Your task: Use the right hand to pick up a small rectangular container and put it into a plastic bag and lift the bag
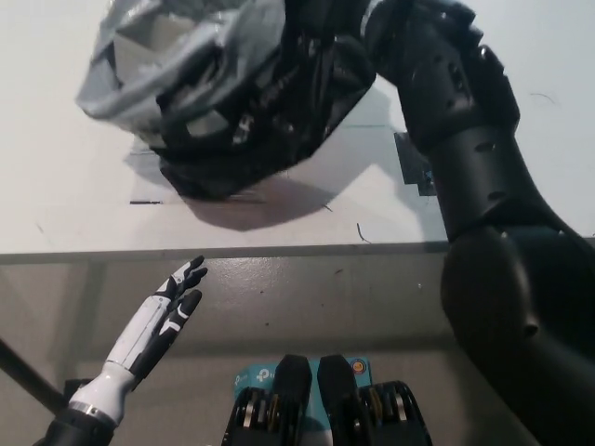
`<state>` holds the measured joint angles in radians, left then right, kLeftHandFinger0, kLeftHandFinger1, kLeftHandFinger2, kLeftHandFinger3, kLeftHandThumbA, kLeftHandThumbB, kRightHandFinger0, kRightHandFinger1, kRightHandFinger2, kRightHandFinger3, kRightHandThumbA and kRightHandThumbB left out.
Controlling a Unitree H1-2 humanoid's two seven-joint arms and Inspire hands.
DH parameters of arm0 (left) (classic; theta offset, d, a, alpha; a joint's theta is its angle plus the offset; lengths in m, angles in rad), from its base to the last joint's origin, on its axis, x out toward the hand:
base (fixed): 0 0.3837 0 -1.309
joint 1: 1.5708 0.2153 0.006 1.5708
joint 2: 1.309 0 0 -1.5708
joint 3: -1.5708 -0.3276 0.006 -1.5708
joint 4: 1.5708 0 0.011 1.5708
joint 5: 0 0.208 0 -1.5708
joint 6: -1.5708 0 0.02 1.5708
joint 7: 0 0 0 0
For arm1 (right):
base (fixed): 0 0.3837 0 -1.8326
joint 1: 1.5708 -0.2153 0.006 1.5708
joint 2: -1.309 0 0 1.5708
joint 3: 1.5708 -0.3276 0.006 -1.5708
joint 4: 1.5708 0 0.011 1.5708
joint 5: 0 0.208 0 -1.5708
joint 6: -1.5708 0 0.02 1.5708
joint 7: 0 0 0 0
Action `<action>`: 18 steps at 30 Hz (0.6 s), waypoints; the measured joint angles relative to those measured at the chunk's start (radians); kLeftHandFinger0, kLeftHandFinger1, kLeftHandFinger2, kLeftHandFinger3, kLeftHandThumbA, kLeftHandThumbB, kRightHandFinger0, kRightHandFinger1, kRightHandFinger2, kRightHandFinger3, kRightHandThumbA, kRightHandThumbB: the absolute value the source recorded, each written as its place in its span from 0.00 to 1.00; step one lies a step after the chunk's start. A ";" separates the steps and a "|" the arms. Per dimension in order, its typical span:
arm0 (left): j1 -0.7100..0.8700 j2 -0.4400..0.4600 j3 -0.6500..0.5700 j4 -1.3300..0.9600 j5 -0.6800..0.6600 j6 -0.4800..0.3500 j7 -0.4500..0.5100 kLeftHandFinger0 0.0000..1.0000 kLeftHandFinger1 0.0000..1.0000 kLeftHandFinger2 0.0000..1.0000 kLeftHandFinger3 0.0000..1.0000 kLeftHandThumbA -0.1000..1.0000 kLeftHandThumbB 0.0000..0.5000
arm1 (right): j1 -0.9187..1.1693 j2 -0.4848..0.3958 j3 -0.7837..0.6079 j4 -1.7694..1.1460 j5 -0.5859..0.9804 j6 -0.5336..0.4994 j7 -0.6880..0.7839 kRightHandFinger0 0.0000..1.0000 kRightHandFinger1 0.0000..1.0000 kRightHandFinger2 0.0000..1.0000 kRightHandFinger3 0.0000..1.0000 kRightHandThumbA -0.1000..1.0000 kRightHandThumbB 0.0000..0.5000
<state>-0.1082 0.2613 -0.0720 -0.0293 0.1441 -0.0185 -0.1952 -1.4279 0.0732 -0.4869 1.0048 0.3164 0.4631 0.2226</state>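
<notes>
We hold the plastic bag [223, 93] clear of the bench [56, 177] with our right hand [325, 28], clenched on its rim. The container is hidden, presumably inside. A weak grip could drop the load. Left hand [163, 321] rests open in front of the bench.

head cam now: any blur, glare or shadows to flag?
Head view: plastic bag looks slightly motion-blurred, with glossy highlights on its folds; it casts a soft shadow on the white table beneath it; right hand is dark with little detail; left hand is sharp.
</notes>
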 measured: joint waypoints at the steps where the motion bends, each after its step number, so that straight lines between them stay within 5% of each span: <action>1: 0.000 0.000 0.000 0.001 0.000 0.000 0.000 0.97 1.00 1.00 1.00 1.00 0.33 | -0.017 0.000 -0.016 0.000 0.015 0.001 -0.013 0.00 0.33 0.75 0.72 0.33 0.17; 5: 0.000 0.000 -0.001 0.002 0.000 0.000 0.000 0.98 1.00 1.00 1.00 1.00 0.31 | -0.051 0.000 -0.041 0.001 0.046 0.004 -0.035 0.00 0.25 0.65 0.59 0.27 0.24; 9: 0.000 0.000 -0.002 0.002 0.000 0.000 0.000 0.98 1.00 1.00 1.00 1.00 0.31 | -0.108 0.000 -0.071 0.006 0.082 0.006 -0.068 0.00 0.24 0.64 0.64 0.20 0.28; 18: 0.000 0.000 -0.005 0.002 0.001 0.001 0.000 0.98 1.00 1.00 1.00 1.00 0.33 | -0.190 0.000 -0.114 0.008 0.137 0.007 -0.115 0.00 0.19 0.57 0.54 0.24 0.19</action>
<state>-0.1082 0.2614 -0.0769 -0.0269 0.1446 -0.0176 -0.1954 -1.6183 0.0728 -0.6013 1.0128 0.4538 0.4699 0.1077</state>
